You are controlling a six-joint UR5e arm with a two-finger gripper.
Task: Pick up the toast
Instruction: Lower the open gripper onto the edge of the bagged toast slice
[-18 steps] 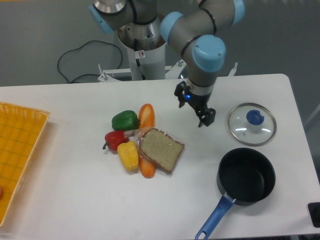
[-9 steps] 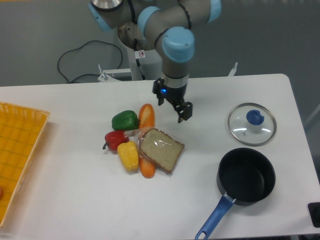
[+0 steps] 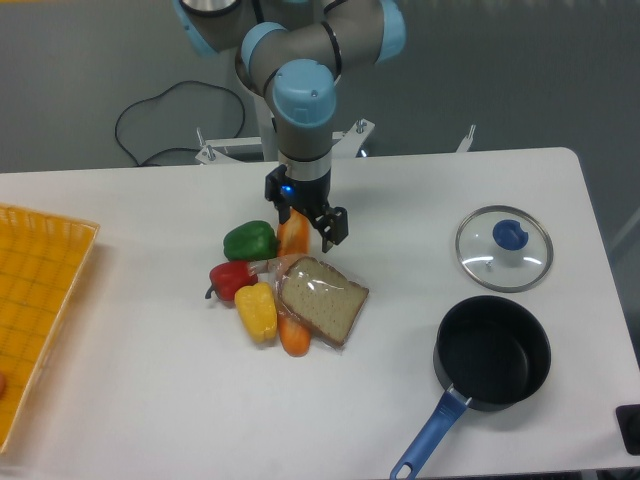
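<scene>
The toast (image 3: 322, 302) is lying flat in its clear wrap near the middle of the counter (image 3: 450, 190), just toward the front edge and slightly toward the right edge from the tool (image 3: 308, 220). The tool is hanging over the baguette's (image 3: 293, 236) rear end with its jaws apart and nothing between them. The toast is resting partly across the baguette, one corner pointing to the right edge. Green pepper (image 3: 249, 241), red pepper (image 3: 230, 280) and yellow pepper (image 3: 257, 311) are crowding its left side, so the right side looks freer. The pot (image 3: 491, 364) and lid (image 3: 504, 248) are sitting close together.
</scene>
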